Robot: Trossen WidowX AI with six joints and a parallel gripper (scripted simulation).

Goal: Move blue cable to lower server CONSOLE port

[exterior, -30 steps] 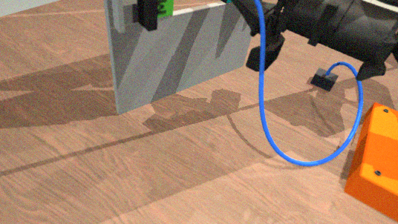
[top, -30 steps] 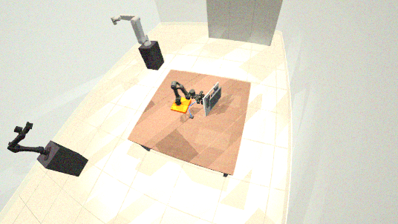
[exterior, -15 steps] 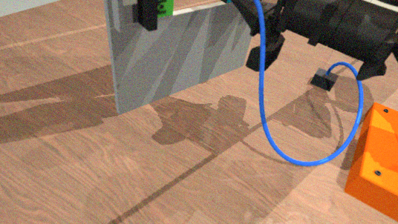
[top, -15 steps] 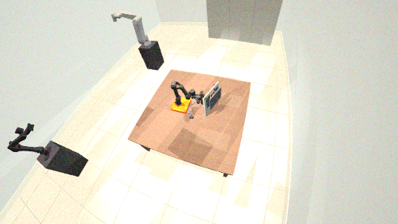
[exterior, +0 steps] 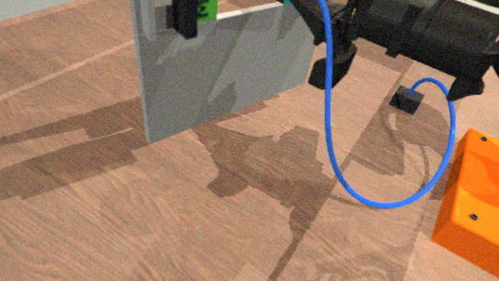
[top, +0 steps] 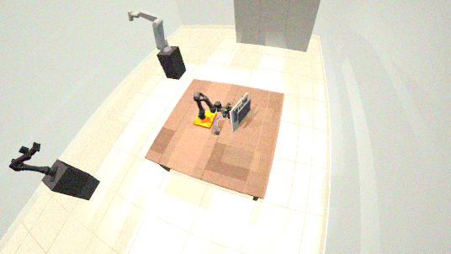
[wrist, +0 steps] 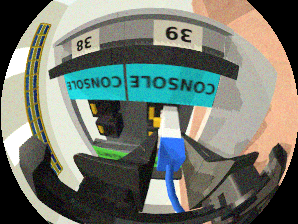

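In the wrist view alone, the hand [wrist: 168,136] grips the plug [wrist: 171,142].

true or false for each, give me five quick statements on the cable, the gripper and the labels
1. The gripper is shut on the plug. True.
2. The cable is red. False: it is blue.
3. The label strips reading CONSOLE are green. False: they are turquoise.
4. The orange base plate is under the arm. True.
5. In the wrist view, the numbers 38 and 39 appear the right way up. False: both appear upside down.
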